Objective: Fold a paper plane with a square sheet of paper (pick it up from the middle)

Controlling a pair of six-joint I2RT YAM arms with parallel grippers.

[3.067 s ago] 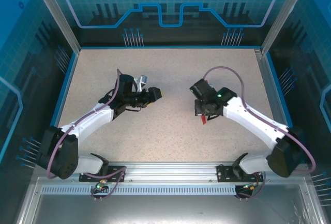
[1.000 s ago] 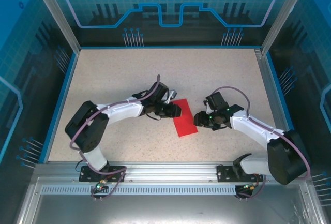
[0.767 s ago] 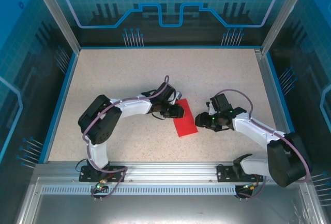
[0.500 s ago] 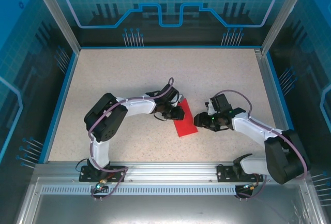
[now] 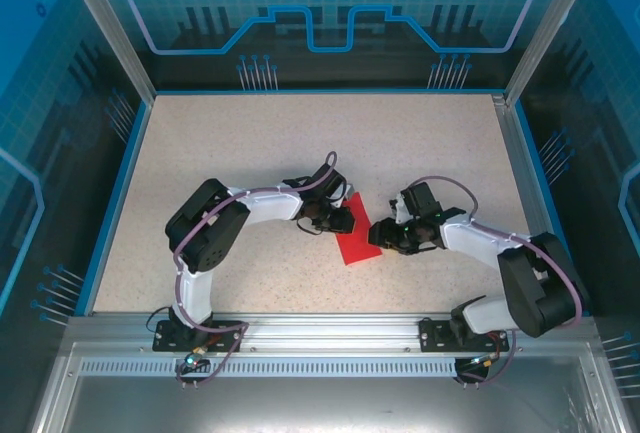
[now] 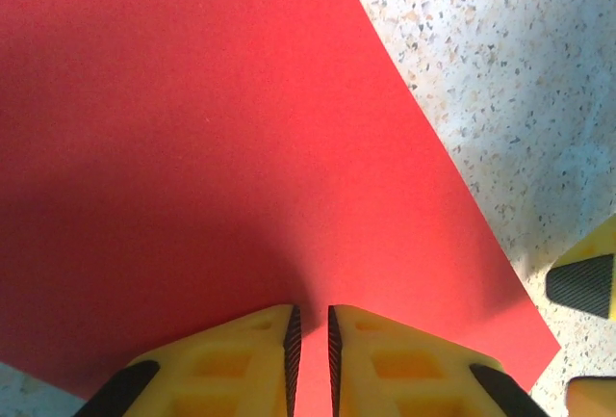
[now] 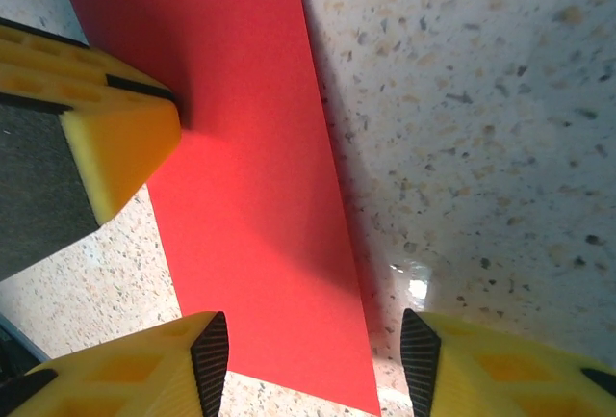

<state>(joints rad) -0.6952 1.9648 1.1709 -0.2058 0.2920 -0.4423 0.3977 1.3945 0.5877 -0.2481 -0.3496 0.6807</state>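
two arms: both reach in to the middle of the table (image 5: 250, 143), their wrists nearly meeting over the paper (image 5: 358, 246).
paper: one red sheet, plain, flat on the speckled top just below centre of the overhead view; it looks longer than wide and slants from upper left to lower right.
left gripper (image 5: 346, 221): comes in from the left and sits at the sheet's upper left end.
left fingers (image 6: 231, 359): yellow, at the bottom edge of the left wrist view, drawn almost together with only a thin slit between the black pads; red shows through the slit.
left hold: the tips are down on or just over the paper, which fills most of that view. i can't tell whether any of it is nipped between them.
right gripper (image 5: 379, 236): comes in from the right, up against the sheet's right edge, close beside the left gripper.
right jaws: about half spread and gripping nothing. the paper's near end and bare table lie between them. in the right wrist view the lower left finger (image 7: 207, 364) is at the sheet's edge and the lower right one is over bare table.
neighbours: a left finger (image 7: 106, 138) shows at the upper left of the right wrist view, over the paper's left edge. a right fingertip (image 6: 585, 285) shows at the right edge of the left wrist view, off the paper.
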